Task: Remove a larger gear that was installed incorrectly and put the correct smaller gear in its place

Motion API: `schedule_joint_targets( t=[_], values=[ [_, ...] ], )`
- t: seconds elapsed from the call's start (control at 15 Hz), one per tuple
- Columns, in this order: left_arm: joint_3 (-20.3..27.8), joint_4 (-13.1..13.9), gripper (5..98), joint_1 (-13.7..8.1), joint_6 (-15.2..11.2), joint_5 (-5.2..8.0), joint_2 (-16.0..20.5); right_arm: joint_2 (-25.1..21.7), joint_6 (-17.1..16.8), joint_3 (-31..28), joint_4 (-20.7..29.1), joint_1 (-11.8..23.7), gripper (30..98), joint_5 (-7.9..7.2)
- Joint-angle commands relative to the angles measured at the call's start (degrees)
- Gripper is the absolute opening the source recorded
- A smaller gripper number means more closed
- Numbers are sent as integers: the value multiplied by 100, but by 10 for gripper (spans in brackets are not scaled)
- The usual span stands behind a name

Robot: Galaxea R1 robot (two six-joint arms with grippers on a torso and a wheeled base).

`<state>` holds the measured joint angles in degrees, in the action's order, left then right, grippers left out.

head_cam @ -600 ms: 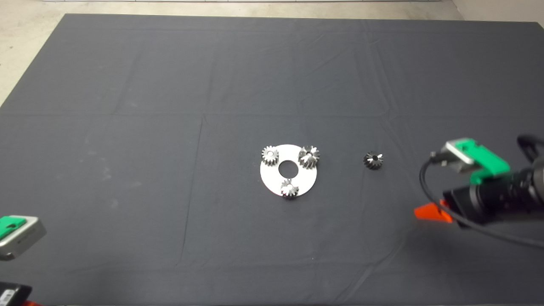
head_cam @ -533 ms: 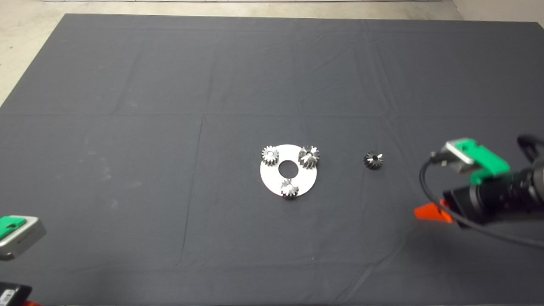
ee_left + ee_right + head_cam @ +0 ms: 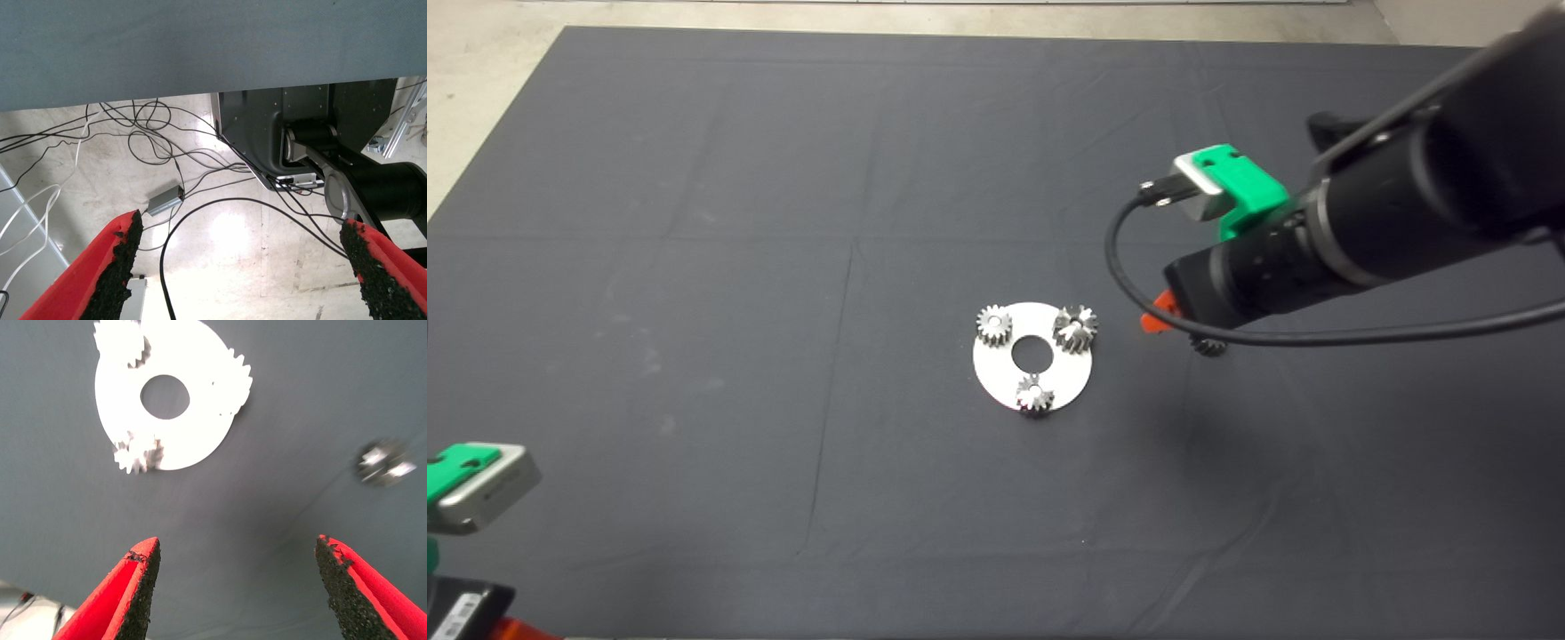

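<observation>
Right hand (image 3: pixel 237 587), fingers spread wide with nothing between them, has swung in from the bench's right edge since half a second ago and now hangs over the mat (image 3: pixel 783 222) just right of the white plate (image 3: pixel 996 378). In the head view its black arm covers most of the smaller gear (image 3: pixel 1210 347), which lies loose on the mat to the plate's right; only a sliver of that gear shows under the wrist. The right wrist view looks past the two pads at the plate and a blurred gear off to one side. Nearest the camera, at the lower left edge, the left hand (image 3: pixel 240 267) waits parked, also open and empty, its own view showing the bench's edge, floor cables and the robot's base. Farther in, the plate carries three gears around its centre hole: two bright small gears (image 3: pixel 993 324) and, on the right rim, the larger gear (image 3: pixel 1075 328), seated and untouched. Nothing on the plate has shifted. The reach suggests the swap is only beginning; whether the hand goes first for the larger gear or the loose one cannot be judged yet.
</observation>
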<state>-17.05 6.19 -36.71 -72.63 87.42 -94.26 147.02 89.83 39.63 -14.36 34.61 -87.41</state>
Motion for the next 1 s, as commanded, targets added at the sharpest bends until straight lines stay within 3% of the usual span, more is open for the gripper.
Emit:
schedule_joint_targets(
  t=[0.0, 0.33, 0.4, 0.67, 0.93],
  values=[
    [81, 66, 743, -21, -49, 425, -19, 100, -10, 321, -195, -492, 616, -374],
    [81, 66, 743, 110, -49, 425, -10, 51, -1, 439, -463, -816, 637, -400],
    [81, 66, 743, 111, -49, 425, -10, 25, -10, 480, -489, -816, 683, -406],
    [81, 66, 743, 111, -49, 425, -1, 190, -135, 1014, -669, -868, 738, -418],
    [81, 40, 743, 119, -49, 424, -45, 558, -672, 2030, -614, -851, 825, -418]
  ],
)
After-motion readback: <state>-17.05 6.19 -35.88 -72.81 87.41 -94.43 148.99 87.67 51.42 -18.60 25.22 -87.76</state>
